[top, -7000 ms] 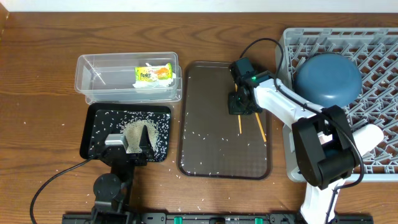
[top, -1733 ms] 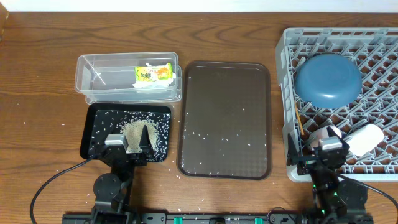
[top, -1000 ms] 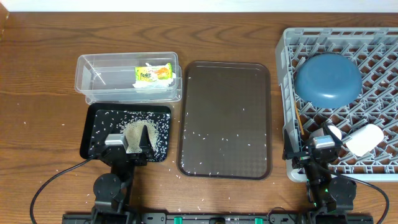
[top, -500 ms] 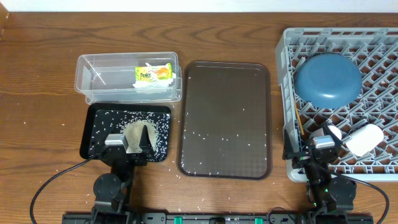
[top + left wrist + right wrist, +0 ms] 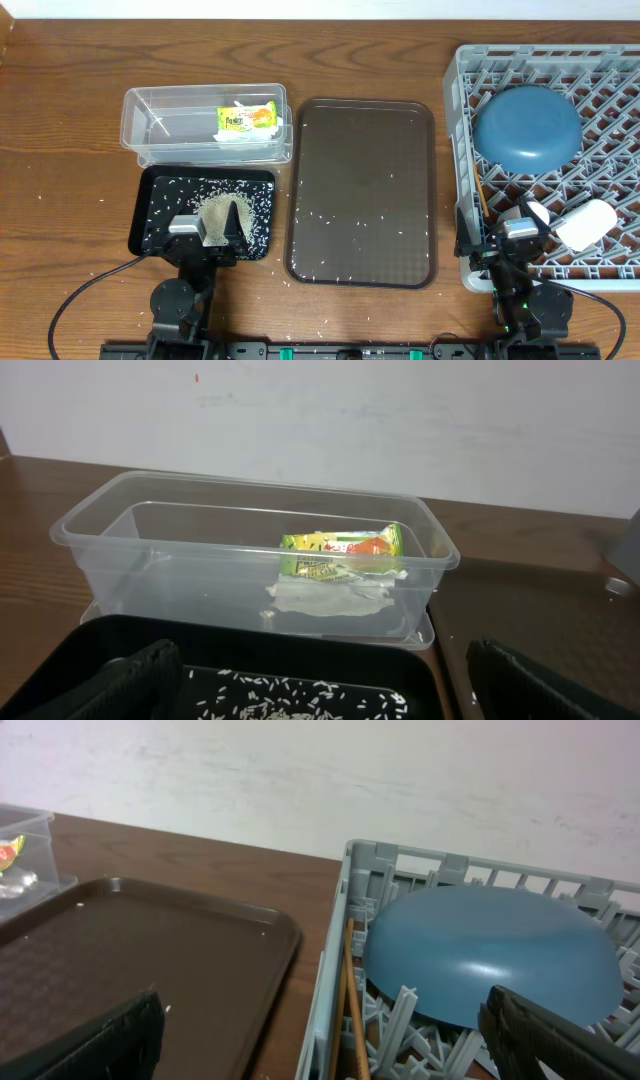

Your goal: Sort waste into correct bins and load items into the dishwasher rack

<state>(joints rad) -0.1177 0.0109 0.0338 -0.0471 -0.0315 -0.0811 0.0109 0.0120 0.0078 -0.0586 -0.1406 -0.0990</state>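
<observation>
The clear tub [image 5: 170, 93] holds the printed wrapper [image 5: 247, 117] on a white napkin [image 5: 330, 596]. Rice [image 5: 256, 204] lies in the black tray [image 5: 143, 200]. My left gripper [image 5: 210, 236] hovers open over that tray's near end, nothing between its fingers [image 5: 135, 678]. In the grey rack [image 5: 610, 70] a dark-blue bowl [image 5: 527, 127] rests face down. Chopsticks [image 5: 481, 197] stand along the rack's left wall, and a white cup [image 5: 587, 223] lies at the front. My right gripper [image 5: 508, 246] is open and empty at the rack's near-left corner, straddling its wall [image 5: 335, 970].
The dark brown serving tray [image 5: 360, 150] lies between the bins and the rack, with scattered rice grains [image 5: 318, 214] on its near half. More grains dot the wooden table [image 5: 60, 150] around the black tray. A white wall backs the table.
Since the oldest frame my right arm has drawn back from the brown tray to the rack's corner, and the chopsticks have gone from the tray into the rack. Nothing moved in the last second.
</observation>
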